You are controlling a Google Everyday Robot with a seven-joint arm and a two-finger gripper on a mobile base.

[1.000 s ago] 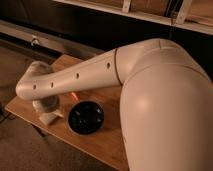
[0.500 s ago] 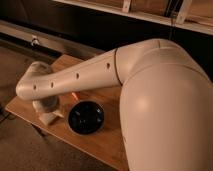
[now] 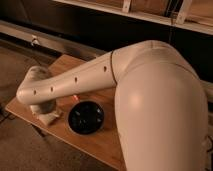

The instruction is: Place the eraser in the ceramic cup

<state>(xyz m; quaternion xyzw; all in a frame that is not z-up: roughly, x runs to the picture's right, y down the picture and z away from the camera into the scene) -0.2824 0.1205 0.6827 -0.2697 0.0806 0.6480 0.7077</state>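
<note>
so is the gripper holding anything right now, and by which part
Cannot tell. The gripper is over the eraser near the table's left end, beside the ceramic cup, but the arm hides whether there is any contact.

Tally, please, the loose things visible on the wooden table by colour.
Black: 1, glossy round ceramic cup
Off-white: 1, small rounded eraser block
Orange-red: 1, thin stick
Total: 3
The gripper is over the wooden table and the eraser; how close it is to them can't be told.

- The arm (image 3: 75, 82) slants across the desk (image 3: 107, 147), blocking its upper-left part.
- The gripper (image 3: 46, 114) is over the table at the left of the frame, near the ceramic cup (image 3: 86, 117).
- The cup's mouth lies uncovered from above.
- Bare desk lies below the cup, toward the lower middle.
</note>
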